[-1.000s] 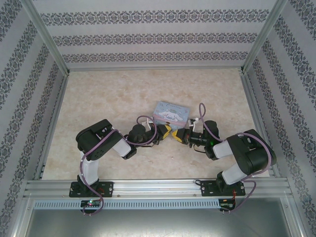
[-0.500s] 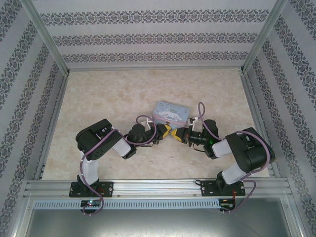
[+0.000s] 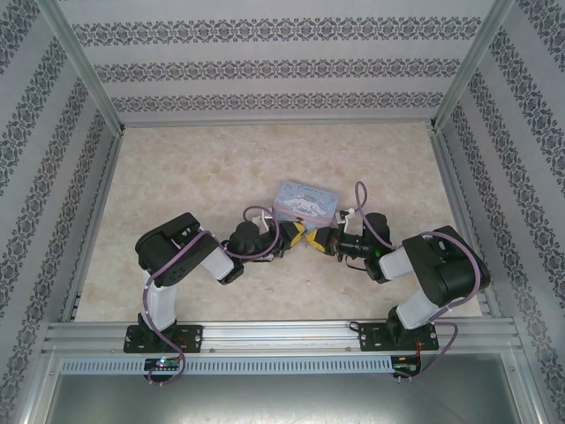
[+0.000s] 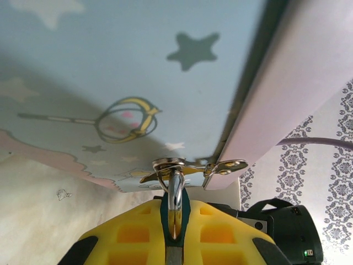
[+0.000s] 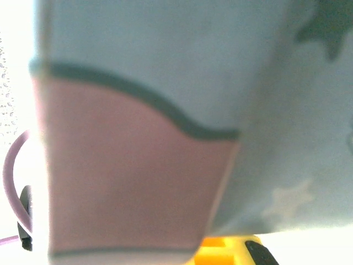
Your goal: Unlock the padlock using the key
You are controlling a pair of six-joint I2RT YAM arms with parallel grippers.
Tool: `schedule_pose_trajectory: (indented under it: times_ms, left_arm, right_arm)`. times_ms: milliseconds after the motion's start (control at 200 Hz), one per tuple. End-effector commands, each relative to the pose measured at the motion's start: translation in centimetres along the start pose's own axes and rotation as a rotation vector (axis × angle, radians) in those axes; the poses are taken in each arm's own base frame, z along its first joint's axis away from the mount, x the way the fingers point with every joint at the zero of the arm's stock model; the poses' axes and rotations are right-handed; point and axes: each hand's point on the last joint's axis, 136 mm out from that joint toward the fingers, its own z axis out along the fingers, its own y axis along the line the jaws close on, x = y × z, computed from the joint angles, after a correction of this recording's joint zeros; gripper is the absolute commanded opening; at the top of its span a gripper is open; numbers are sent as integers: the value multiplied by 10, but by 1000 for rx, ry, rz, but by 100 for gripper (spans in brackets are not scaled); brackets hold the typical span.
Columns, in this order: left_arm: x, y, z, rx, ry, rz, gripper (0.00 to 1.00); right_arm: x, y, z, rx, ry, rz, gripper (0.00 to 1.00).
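Stalemate at the tin [image 3: 305, 201]: left gripper [image 4: 175, 214] pinches the padlock [image 4: 175, 190], right gripper [image 3: 318, 243] (pressed shut) has edged slightly closer, unlocking seemingly still ahead.

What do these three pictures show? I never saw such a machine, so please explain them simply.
These show a robot: two arms bolted to the near edge of a table. The wide picture looks down from above and behind them; the two close ones come from cameras on the wrists. Each arm ends in a gripper with two yellow fingers. On the table lies a pale blue tin box. The left gripper is shut on a tiny teal padlock hooked through the box's metal clasp. The right gripper is shut too, close to the box; whether it holds a key I cannot tell.
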Motion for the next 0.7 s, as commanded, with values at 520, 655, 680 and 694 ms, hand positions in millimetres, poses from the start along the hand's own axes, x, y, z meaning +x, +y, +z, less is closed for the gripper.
schedule_pose_trajectory:
  times_ms: [520,655,680,694]
  left_arm:
    - [22,-55,3,172,89,76,0]
    - [24,-57,1,175,93,78,0]
    - [24,-57,1,176,94,79,0]
    - [24,-57,1,176,94,79,0]
  right_arm:
    - [-41,1,1,5,-130,29,0]
    - [-46,3,3,-2,-139,30,0]
    - [-47,5,3,-3,-139,29,0]
    - [-47,5,3,-4,-139,27,0]
